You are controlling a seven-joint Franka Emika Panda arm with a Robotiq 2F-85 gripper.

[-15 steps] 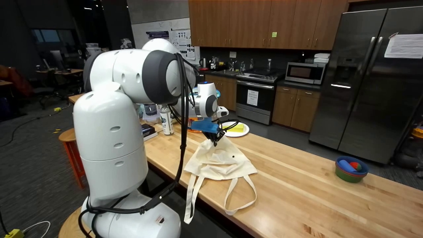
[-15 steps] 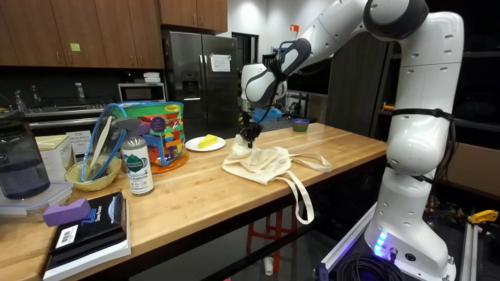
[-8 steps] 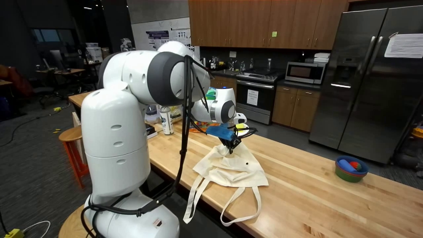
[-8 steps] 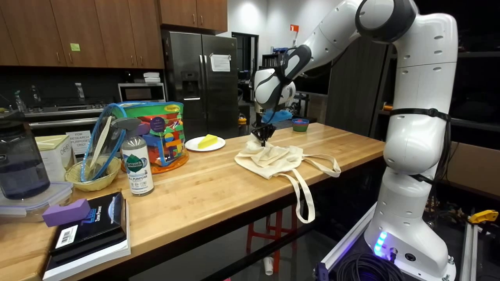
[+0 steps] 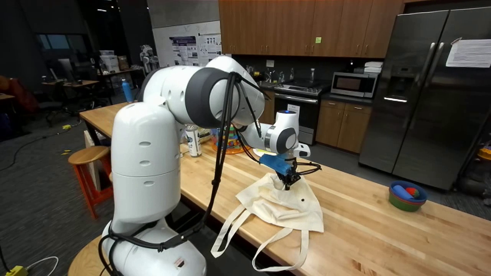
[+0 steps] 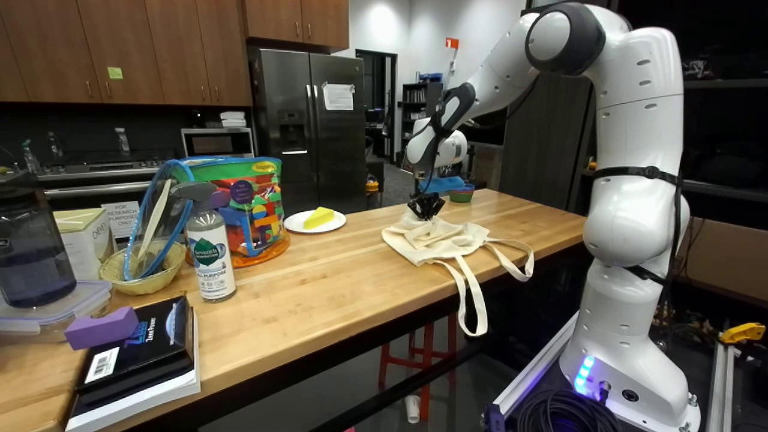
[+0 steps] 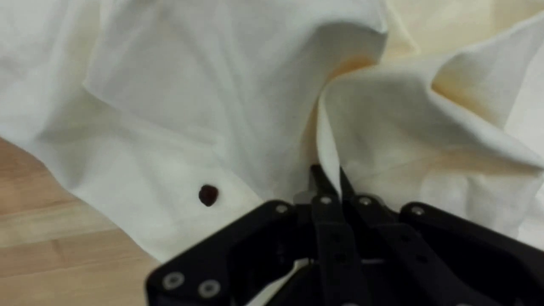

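Since the earlier frames, the cream tote bag (image 5: 284, 209) has been dragged along the wooden tabletop (image 5: 364, 218) toward the nested bowls (image 5: 406, 206). One fold is clamped in the gripper (image 7: 331, 182), the rest spread beneath it, straps (image 6: 477, 302) draped off the tabletop's edge.

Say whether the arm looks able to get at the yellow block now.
Probably not yet: the gripper is shut on a fold of the cloth bag and would have to let go first. The yellow block itself lies uncovered on the white plate.
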